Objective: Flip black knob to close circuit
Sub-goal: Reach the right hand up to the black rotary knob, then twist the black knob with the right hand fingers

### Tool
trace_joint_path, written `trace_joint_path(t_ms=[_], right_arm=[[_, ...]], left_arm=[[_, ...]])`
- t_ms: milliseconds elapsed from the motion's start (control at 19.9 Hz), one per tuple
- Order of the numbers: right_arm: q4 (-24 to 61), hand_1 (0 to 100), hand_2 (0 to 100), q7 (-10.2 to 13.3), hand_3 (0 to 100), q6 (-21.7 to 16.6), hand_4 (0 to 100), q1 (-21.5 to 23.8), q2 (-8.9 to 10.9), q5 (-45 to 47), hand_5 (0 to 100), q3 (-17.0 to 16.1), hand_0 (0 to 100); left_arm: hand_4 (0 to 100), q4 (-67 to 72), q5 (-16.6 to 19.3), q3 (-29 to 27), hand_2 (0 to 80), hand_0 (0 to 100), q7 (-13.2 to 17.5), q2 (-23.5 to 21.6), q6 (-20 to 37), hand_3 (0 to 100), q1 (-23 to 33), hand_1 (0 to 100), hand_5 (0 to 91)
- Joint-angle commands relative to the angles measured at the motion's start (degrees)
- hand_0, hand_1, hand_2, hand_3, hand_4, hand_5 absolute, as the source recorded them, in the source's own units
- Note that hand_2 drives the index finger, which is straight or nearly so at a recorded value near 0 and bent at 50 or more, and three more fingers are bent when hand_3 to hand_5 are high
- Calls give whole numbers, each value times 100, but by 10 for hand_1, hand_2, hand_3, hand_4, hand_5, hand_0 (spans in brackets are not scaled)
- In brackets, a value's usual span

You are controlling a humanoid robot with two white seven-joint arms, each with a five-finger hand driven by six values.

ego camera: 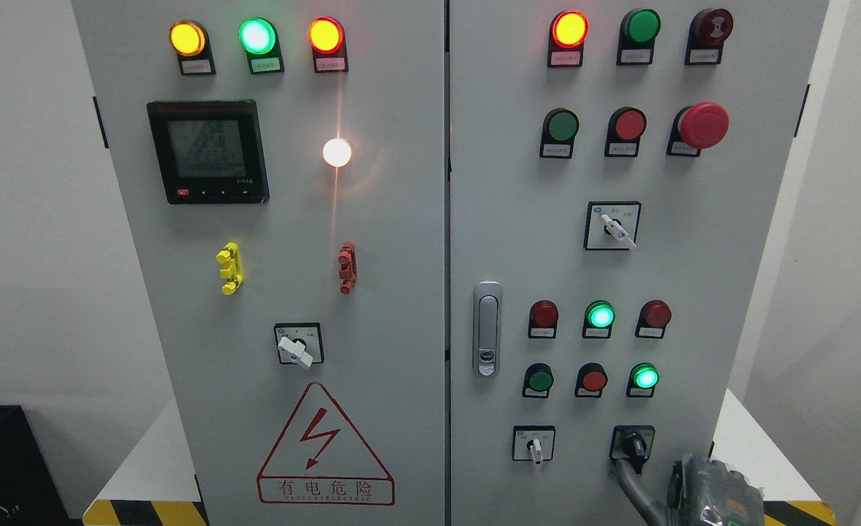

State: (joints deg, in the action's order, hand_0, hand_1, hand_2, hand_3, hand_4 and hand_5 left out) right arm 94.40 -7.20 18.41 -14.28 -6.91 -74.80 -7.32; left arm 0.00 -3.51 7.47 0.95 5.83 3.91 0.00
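Head view, nearest first: right hand (pixel 701 489) at the bottom edge, right of middle, dark and partly cut off by the frame. One finger (pixel 629 476) stretched up and left, its tip touching the lower end of the black knob (pixel 633 444); whether the other fingers are curled or loose — cannot tell. Left hand nowhere in sight. Knob low on the right door of the grey cabinet (pixel 401 219), just right of a small white switch (pixel 535 447), handle seemingly pointing down and a little left. Judged from this: contact made, flip itself likely not finished — turning and letting go still ahead. Farther up, green lamps (pixel 600 315) lit mid-door, a red lamp (pixel 569 29) glowing at the top.
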Motion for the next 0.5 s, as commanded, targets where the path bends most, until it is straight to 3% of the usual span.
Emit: trace_joint_path(t_ms=[0,452], right_arm=[[9,0,887,0,1000,-22,919,-14,5,1,995,-322,0],[17,0,884,-106,1000,-40,918,4,5,10,994,-473,0]], left_arm=[[0,-132,0,0,0,120,2,-3,5,0,123,556,0],[0,-132,0,0,0,120,2,-3,5,0,123,556,0]])
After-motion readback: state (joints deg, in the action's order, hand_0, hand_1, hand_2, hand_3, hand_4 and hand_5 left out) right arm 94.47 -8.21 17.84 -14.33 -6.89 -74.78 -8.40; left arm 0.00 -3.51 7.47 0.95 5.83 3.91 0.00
